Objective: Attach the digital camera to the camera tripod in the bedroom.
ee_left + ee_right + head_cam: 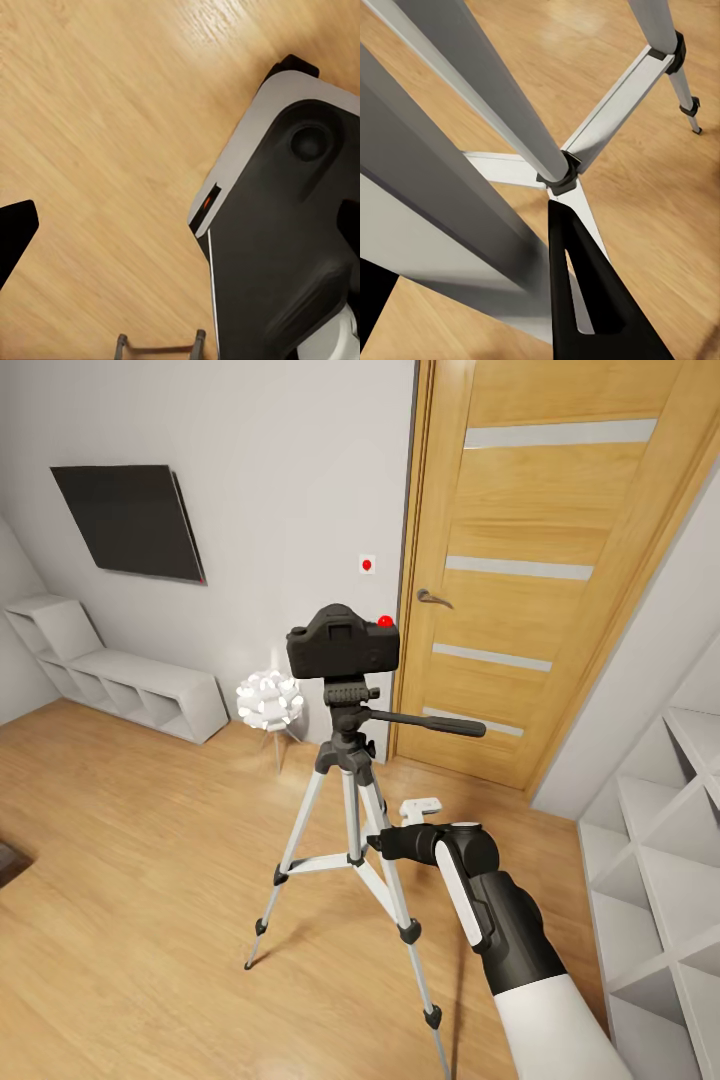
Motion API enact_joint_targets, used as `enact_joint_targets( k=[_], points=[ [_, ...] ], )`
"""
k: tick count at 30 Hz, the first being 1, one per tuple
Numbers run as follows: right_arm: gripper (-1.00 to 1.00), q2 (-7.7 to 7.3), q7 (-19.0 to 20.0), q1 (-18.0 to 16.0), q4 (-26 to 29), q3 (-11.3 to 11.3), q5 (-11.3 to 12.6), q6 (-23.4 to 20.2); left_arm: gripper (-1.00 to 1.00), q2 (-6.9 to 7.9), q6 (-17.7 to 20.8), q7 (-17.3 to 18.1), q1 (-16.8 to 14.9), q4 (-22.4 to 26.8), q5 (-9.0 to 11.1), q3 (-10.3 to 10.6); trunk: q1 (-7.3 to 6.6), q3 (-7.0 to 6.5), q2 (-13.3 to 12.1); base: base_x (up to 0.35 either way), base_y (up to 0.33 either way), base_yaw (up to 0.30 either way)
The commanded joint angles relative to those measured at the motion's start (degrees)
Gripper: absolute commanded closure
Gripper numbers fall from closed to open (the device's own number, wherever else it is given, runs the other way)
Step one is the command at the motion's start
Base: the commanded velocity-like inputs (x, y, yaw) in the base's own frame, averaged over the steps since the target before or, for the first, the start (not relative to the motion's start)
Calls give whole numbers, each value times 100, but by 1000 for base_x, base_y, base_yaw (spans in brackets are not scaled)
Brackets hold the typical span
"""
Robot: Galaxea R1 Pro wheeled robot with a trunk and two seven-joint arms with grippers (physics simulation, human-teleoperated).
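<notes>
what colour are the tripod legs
Silver metal with black joints and feet; the camera tripod legs show best in the head view.

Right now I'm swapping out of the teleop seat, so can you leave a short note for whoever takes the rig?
Right gripper: low beside the tripod legs, one of them between its fingers; open or shut is unclear.
Left gripper: nothing in it, over bare floor; its state is unclear.
Camera: upright on the tripod head, just left of the door, no gripper touching it.
Done: it looks mounted.
Left: probably just draw the right arm away without knocking a leg.
</notes>
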State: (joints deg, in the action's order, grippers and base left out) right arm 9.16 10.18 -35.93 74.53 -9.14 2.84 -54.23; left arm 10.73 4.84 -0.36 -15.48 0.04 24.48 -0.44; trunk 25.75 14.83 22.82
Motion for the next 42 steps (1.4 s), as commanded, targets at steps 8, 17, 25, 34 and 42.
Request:
enact_joint_targets(
  k=[8,17,25,34,42],
  points=[
    [-100,-1,-8,-1,-8,4,-134,-18,-100,-3,2,-37,8,4,38,-7,3,11,9,0,0,0],
    [-100,-2,-7,-2,-9,9,-129,-18,-100,-1,0,-43,10,4,39,-7,3,11,9,0,0,0],
    [-100,-65,-1,0,-9,9,-126,-25,-100,-1,0,-36,10,4,39,-3,3,11,9,0,0,0],
    [-100,-284,12,-2,-8,4,-125,-32,-100,4,0,-35,10,4,39,-3,3,11,9,0,0,0],
    [-100,-471,34,-2,9,4,-121,-40,-100,7,-3,-35,10,10,39,-3,3,11,9,0,0,0]
  ],
)
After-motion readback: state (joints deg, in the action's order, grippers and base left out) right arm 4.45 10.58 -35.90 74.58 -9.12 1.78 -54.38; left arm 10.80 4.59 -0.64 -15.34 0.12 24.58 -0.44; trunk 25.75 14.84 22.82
